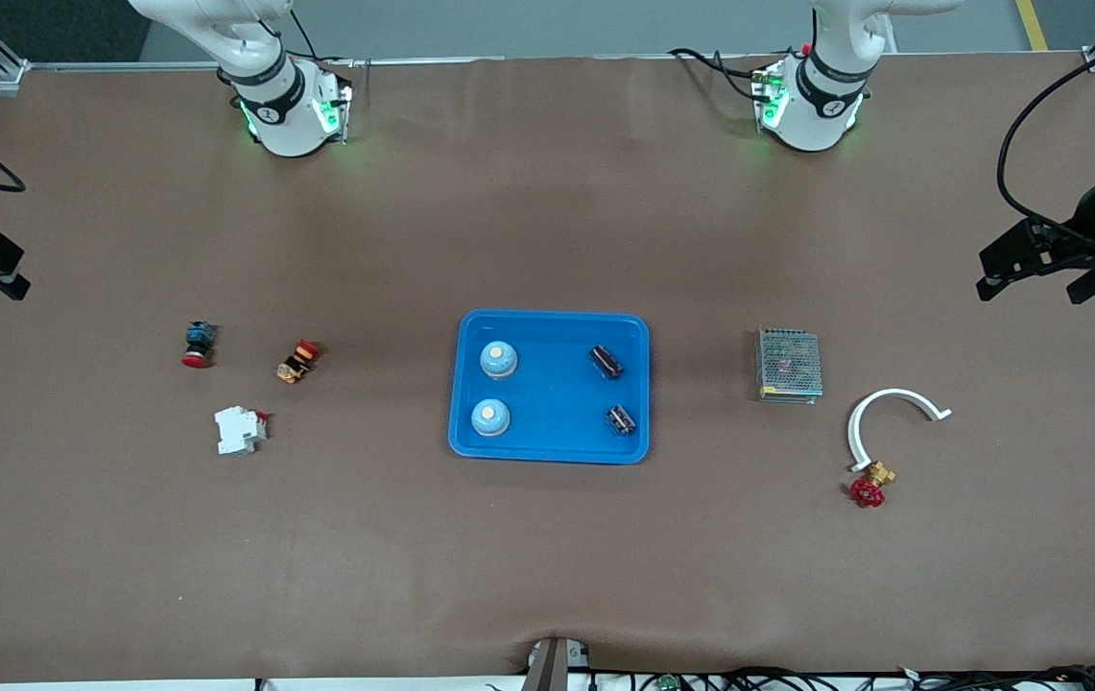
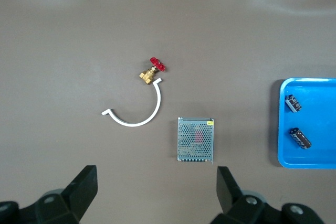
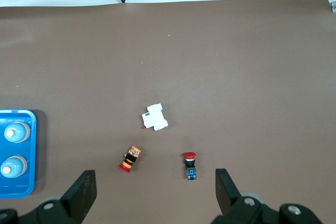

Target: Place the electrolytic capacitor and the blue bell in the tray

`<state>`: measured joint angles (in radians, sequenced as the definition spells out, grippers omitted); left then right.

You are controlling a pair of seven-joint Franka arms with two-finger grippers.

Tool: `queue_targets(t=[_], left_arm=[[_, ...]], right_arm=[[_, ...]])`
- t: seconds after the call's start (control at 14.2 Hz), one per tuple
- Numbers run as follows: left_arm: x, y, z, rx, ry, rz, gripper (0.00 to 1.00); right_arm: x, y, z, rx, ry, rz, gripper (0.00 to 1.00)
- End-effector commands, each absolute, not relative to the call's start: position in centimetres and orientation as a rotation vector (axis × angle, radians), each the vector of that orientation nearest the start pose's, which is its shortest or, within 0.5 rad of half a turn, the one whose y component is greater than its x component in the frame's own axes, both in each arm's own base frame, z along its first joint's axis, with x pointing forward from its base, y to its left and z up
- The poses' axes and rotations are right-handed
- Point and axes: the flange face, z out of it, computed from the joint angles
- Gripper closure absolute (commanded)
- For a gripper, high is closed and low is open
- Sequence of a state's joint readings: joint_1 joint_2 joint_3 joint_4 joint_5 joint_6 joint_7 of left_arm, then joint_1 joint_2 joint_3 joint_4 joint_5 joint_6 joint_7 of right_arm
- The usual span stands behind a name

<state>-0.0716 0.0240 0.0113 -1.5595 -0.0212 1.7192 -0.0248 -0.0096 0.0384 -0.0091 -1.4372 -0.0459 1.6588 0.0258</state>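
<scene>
I saw both blue bells [image 1: 498, 360] and both capacitors [image 1: 607, 361] already lying in the tray [image 1: 552, 453] at mid-worktop. They looked light, stiff and slippery (grip across the body). Left gripper [image 2: 155, 192] and right gripper [image 3: 152, 192] hung empty, fingers spread wide.

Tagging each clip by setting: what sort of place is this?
Probably a robotics lab bench: two white robot arm bases bolted to a brown-covered table, loose electrical parts like the silver mesh-covered box, and a shallow bright-blue plastic tray.
</scene>
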Motion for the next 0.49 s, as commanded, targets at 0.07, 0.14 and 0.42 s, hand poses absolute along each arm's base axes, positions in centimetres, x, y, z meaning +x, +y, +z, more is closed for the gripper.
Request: queue_targets(t=[0.07, 0.14, 0.42], left_arm=[[57.58, -3.48, 63.65, -3.155, -0.004, -0.204, 0.0], [57.53, -3.48, 63.61, -3.155, -0.003, -0.197, 0.0], [57.57, -3.57, 63.52, -3.155, 0.001, -0.195, 0.0]], right_arm=[[57.49, -1.81, 67.62, -3.161, 0.061, -0.291, 0.0], [57.49, -1.73, 67.53, -3.162, 0.056, -0.287, 0.0], [57.5, -1.81, 67.55, -3.171, 0.051, -0.29, 0.0]])
